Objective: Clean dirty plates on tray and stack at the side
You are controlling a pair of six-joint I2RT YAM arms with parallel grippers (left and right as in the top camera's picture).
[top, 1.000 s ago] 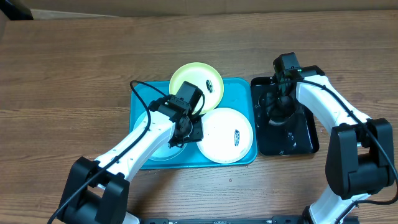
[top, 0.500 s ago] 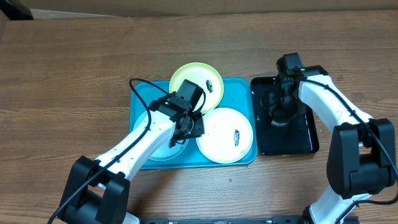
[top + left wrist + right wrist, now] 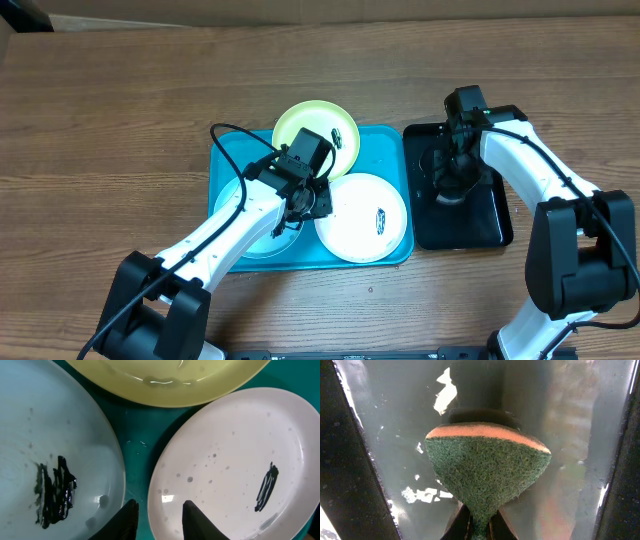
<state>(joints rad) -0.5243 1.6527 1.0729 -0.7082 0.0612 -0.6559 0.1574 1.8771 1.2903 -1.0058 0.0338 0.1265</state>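
Right end effector (image 3: 479,526) clamps a sponge (image 3: 487,465); left end effector (image 3: 159,519), parted and empty, hangs over three soiled plates (image 3: 362,217), none stacked aside.

plates (image 3: 360,215) on tray (image 3: 228,160) | smaller tray (image 3: 490,215) right of it | sponge (image 3: 487,465) over that

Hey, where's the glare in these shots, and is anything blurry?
Right wrist view: white glare patches on the glossy black rectangular tray; the green and orange scouring sponge is sharp. Left wrist view: small bright highlights on the lime-green round plastic plate and the white round plastic plate. Overhead view: evenly lit, no obvious blur.
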